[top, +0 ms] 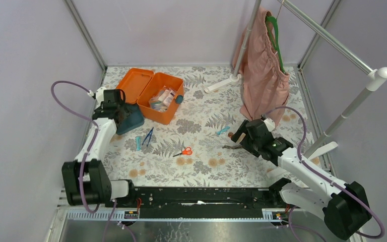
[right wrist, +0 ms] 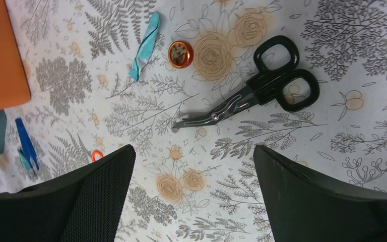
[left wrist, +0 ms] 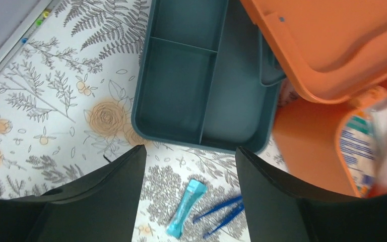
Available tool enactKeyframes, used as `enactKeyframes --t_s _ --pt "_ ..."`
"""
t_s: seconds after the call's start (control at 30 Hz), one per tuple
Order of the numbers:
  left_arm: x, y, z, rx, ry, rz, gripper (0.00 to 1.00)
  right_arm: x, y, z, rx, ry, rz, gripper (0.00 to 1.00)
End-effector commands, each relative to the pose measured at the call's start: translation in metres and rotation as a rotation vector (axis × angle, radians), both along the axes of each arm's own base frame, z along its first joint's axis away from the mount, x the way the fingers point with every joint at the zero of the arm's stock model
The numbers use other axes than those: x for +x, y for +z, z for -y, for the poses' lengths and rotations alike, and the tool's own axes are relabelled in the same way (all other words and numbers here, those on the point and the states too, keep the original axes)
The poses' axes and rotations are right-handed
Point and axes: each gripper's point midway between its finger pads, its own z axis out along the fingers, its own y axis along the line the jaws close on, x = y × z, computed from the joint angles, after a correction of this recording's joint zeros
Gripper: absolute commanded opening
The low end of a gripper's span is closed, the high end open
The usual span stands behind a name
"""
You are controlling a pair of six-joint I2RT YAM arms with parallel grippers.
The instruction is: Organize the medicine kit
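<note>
- Far left on the fern-print tabletop (top: 206,169), the medicine kit (top: 157,115) is parked wide open. Its orange lid (top: 135,83) is flipped out to the left, and a few printed packets (top: 162,98) can be seen inside the box.
- The kit's teal insert tray (left wrist: 176,91) is sat on the table outside the box, right up against its near-left side. One far corner is tucked under the edge of the lid in the left wrist view, and dividers can be made out across the tray.
- The left gripper (left wrist: 190,151) is held over the near edge of that tray. Its fingers are spread apart and nothing is gripped between them.
- Just near of the tray, a teal sachet (left wrist: 186,209) and a pair of blue tweezers (left wrist: 219,212) are laid side by side, pretty much touching.
- Orange-handled scissors (top: 184,151) are left lying around the middle of the table, well apart from the kit.
- Over on the right half, the right gripper (right wrist: 192,151) is hung above the table with its fingers wide open and nothing held.
- Black shears (right wrist: 254,96) are laid flat just past those fingertips and aren't touched by them.
- A small round red-and-gold tin (right wrist: 180,53) and a second teal sachet (right wrist: 146,45) are set close together, a bit farther out than the shears.
- At the far right, a pink garment (top: 264,83) is hung on a green hanger (top: 277,43) from a white rack (top: 332,50).
</note>
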Motion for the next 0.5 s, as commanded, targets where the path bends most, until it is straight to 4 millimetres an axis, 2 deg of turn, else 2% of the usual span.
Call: enactKeyframes --t_s 0.0,0.13,0.3,0.47 --pt "0.033 -0.015 -0.005 -0.043 -0.028 0.009 0.71 -0.001 0.009 -0.011 0.020 0.114 0.060 0.96" --pt "0.045 -0.037 -0.012 -0.050 -0.010 -0.067 0.67 -0.005 0.005 -0.013 0.030 0.135 0.058 0.95" --pt "0.064 -0.051 -0.020 -0.044 -0.008 -0.092 0.62 -0.009 0.000 -0.015 0.065 0.129 0.064 0.95" --pt "0.066 -0.078 -0.028 -0.034 0.009 -0.188 0.56 -0.008 0.002 -0.017 0.074 0.137 0.071 0.95"
